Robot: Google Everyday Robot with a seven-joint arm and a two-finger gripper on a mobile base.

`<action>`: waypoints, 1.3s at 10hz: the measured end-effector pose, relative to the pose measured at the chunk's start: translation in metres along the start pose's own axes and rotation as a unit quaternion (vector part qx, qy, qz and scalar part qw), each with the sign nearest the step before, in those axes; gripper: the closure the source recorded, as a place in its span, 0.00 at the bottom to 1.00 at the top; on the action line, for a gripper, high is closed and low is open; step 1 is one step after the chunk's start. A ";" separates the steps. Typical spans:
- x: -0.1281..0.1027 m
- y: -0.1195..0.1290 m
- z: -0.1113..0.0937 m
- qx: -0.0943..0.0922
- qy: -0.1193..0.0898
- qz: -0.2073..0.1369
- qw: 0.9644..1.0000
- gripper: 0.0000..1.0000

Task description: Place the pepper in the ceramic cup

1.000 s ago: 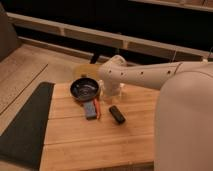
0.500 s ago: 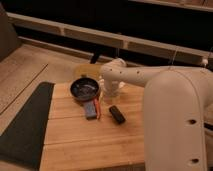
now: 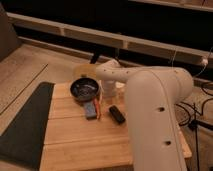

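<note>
The pepper, thin and orange-red, lies on the wooden table against the right side of a blue-grey block. My white arm reaches in from the right, bends over the table's back edge and points down. Its gripper hangs open just right of the round dark pan and just behind the pepper. It holds nothing. The ceramic cup is hidden; I cannot tell it apart from the pale shapes under the arm's end.
A black bar lies right of the pepper. A tan round object sits behind the pan at the table's back edge. A dark mat covers the floor left of the table. My arm's bulk covers the table's right side.
The arm has moved lower. The gripper stays beside the pan, and the pepper, block and bar have not moved.
</note>
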 end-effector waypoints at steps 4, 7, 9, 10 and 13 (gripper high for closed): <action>-0.010 0.020 0.008 0.007 0.009 -0.036 0.999 0.35; -0.007 0.028 0.017 0.006 0.021 -0.049 0.999 0.35; -0.007 0.032 0.020 0.004 0.026 -0.051 0.998 0.35; -0.007 0.033 0.022 0.001 0.028 -0.051 0.998 0.35; -0.007 0.035 0.027 -0.010 0.033 -0.043 0.998 0.35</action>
